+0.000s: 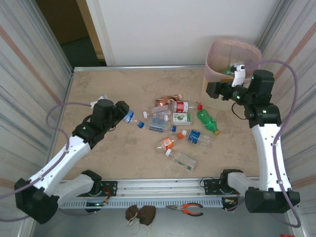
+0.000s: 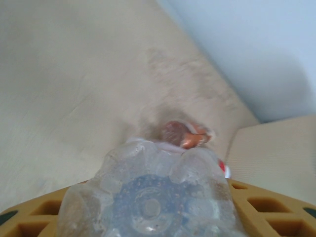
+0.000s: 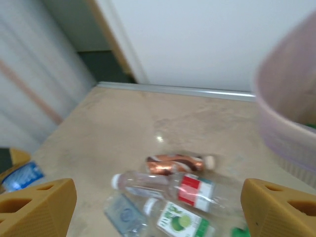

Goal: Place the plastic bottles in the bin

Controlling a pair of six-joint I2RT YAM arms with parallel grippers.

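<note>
1. The left end effector (image 1: 125, 115) is clamped on a clear bottle (image 1: 130, 117) with a blue label, over the left-centre of the desk (image 1: 98, 163).
2. In the left wrist view, the moulded base of that bottle faces the camera and sits between the tan fingers (image 2: 276, 207). The bottle is clear of the desk.
3. The right end effector (image 1: 213, 90) has its fingers (image 3: 34, 207) well apart with nothing between them. It is just beside the left wall of the bin (image 1: 213, 74); I cannot tell whether it touches it.
4. The bin stands upright at the far right corner of the desk, with a pink liner folded over its rim and something green inside.
5. The other bottles lie on their sides in a loose cluster at the middle of the desk, between the two arms and close to the bin:
   - a copper-coloured bottle (image 1: 161, 103) and a red-labelled bottle (image 1: 180, 106) on the far side
   - a green-labelled bottle (image 1: 181, 118) just nearer than those
   - a green bottle (image 1: 208, 121) on the right
   - a blue-labelled bottle (image 1: 198, 138), an orange-capped bottle (image 1: 167, 143) and a plain clear bottle (image 1: 181, 159) nearest the arm bases
</note>
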